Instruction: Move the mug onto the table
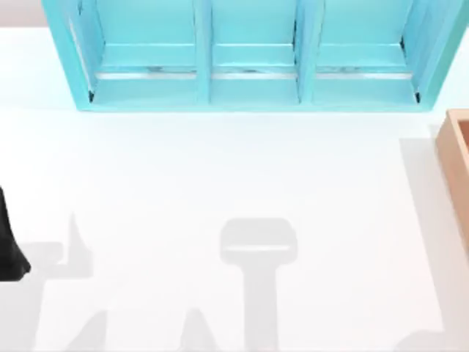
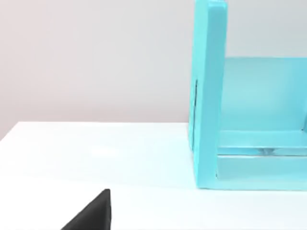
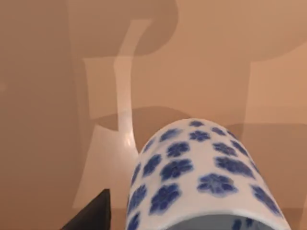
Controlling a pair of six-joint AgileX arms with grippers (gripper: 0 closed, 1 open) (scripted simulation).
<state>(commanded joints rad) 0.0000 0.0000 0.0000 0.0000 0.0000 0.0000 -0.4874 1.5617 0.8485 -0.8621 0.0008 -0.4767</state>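
Mug (image 3: 201, 177) sits right up against the right tool's dark fingertip (image 3: 93, 213), with the tan wooden box (image 3: 43, 120) wall behind it; whether that tool pinches it, I cannot tell. Left arm (image 1: 9, 246) waits at the white counter's (image 1: 220, 176) left edge, near the turquoise shelf (image 1: 249, 95).

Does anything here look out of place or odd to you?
Nothing looks spilled or broken. The one oddity: the white cylindrical mug with blue flower dots sits inside the tan wooden box at the table's right edge, not on the table.
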